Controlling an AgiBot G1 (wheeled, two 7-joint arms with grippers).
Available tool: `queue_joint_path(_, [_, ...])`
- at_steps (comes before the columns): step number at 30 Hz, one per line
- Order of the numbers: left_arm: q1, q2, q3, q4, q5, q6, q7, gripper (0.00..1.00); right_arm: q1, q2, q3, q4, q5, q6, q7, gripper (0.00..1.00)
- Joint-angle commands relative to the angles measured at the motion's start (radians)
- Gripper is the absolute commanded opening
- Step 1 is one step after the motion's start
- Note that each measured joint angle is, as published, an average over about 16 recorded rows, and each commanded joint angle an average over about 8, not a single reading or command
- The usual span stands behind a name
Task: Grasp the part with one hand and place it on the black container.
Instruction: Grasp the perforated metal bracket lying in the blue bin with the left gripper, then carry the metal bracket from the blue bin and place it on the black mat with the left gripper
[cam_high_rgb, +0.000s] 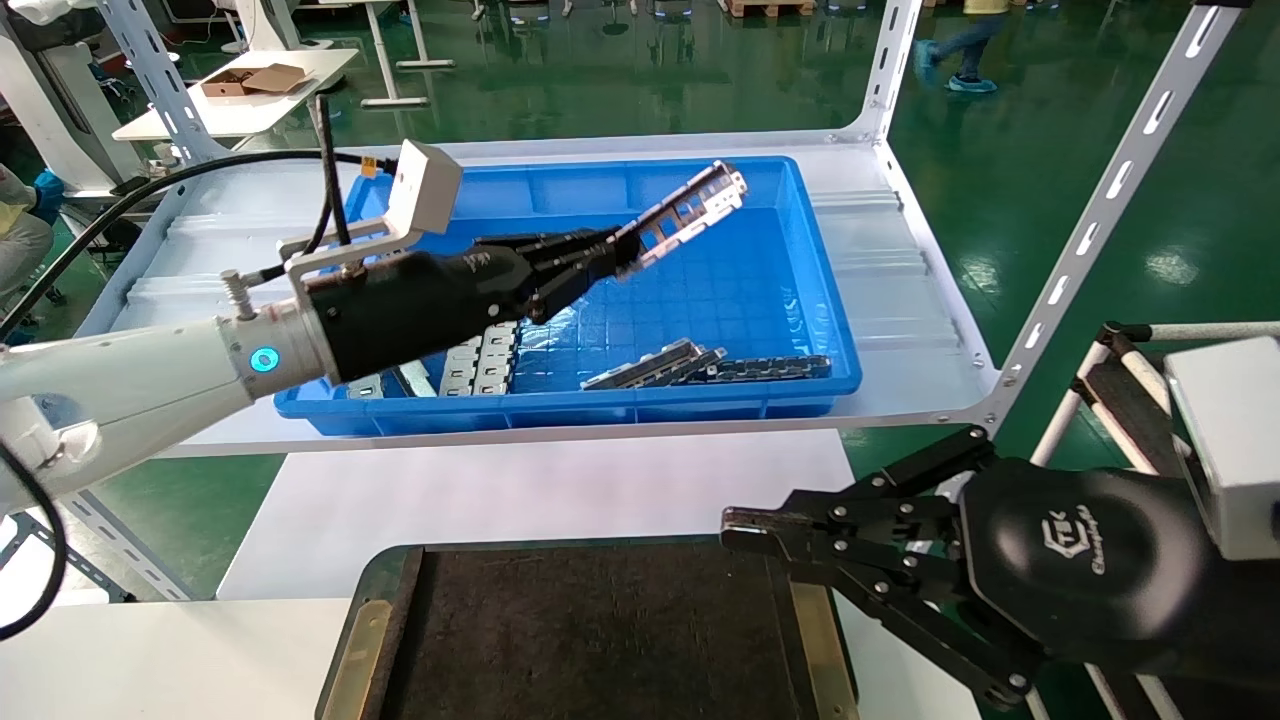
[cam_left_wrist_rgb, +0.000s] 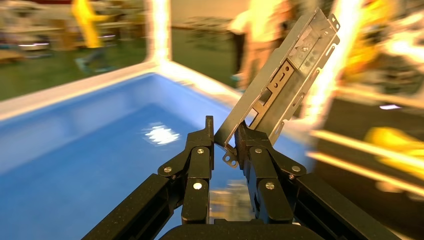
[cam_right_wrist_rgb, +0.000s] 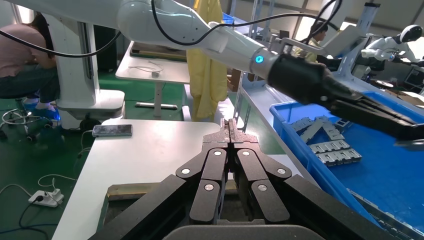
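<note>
My left gripper (cam_high_rgb: 610, 255) is shut on one end of the part (cam_high_rgb: 690, 212), a silver-grey metal strip with rectangular cut-outs, and holds it in the air above the blue bin (cam_high_rgb: 800, 300). In the left wrist view the part (cam_left_wrist_rgb: 285, 80) sticks out slanted from between the fingertips (cam_left_wrist_rgb: 224, 142). The black container (cam_high_rgb: 590, 640) with its rough mat and brass side strips lies at the front, below the bin shelf. My right gripper (cam_high_rgb: 740, 530) is shut and empty, hovering over the container's right edge; in its own view its closed tips (cam_right_wrist_rgb: 230, 127) point at a white table.
More silver parts (cam_high_rgb: 480, 365) and a darker strip (cam_high_rgb: 770, 368) lie in the bin; they also show in the right wrist view (cam_right_wrist_rgb: 330, 145). The bin stands on a white shelf (cam_high_rgb: 900, 300) with slanted perforated posts (cam_high_rgb: 1110, 200). A white table (cam_high_rgb: 540, 500) lies between shelf and container.
</note>
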Motion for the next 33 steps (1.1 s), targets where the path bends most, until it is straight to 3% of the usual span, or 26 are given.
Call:
queue_joint_path(1, [0.005,-0.02,0.002,0.006,0.001,0.087,-0.037,0.0,0.0,0.0,0.0,0.0,0.0,0.0,0.0,0.0])
queue_joint_path(11, [0.103,-0.066,0.006,0.026,0.008,0.301,-0.074,0.0,0.0,0.0,0.0,0.0,0.0,0.0,0.0,0.0])
queue_joint_path(18, [0.229,-0.078,0.0,-0.055,-0.012,0.348,-0.13,0.0,0.0,0.0,-0.001,0.0,0.0,0.0,0.0,0.0])
queue_joint_path(22, [0.349,-0.097,0.009,-0.212,-0.051,0.351,-0.206,0.0,0.0,0.0,-0.001,0.0,0.001,0.0,0.0,0.0])
queue_joint_path(27, [0.563,-0.169,0.036,-0.548,-0.157,0.34,-0.351,0.0,0.0,0.0,-0.001,0.0,0.001,0.0,0.0,0.0])
queue_joint_path(33, [0.799,-0.273,0.054,-0.898,-0.229,0.231,-0.537,0.0,0.0,0.0,-0.001,0.0,0.001,0.0,-0.001,0.0])
